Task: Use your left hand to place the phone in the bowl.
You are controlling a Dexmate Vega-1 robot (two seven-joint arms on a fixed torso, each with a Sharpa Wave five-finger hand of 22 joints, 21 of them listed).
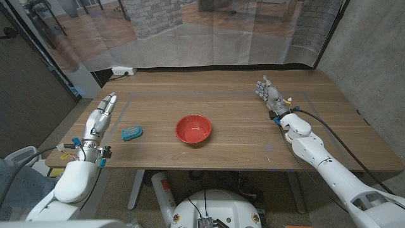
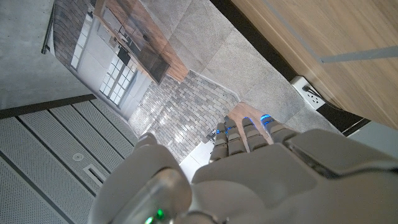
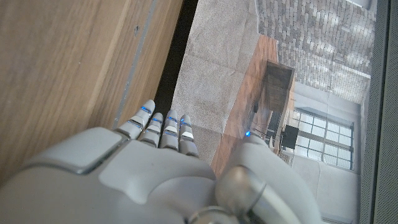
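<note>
Phone (image 1: 131, 133) beside empty left hand (image 1: 100, 118)

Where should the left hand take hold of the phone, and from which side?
The phone lies flat on the table, between the left hand and the red bowl. Probably best to come down from above and pinch its long edges, since a flat object offers little else.

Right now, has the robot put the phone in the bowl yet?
Not yet. Nothing looks done: the blue phone lies on the table, left of the red bowl, which holds nothing. The left hand holds nothing and sits apart from the phone, fingers out. Left to do: reach, grab the phone, and put it in the bowl.
</note>
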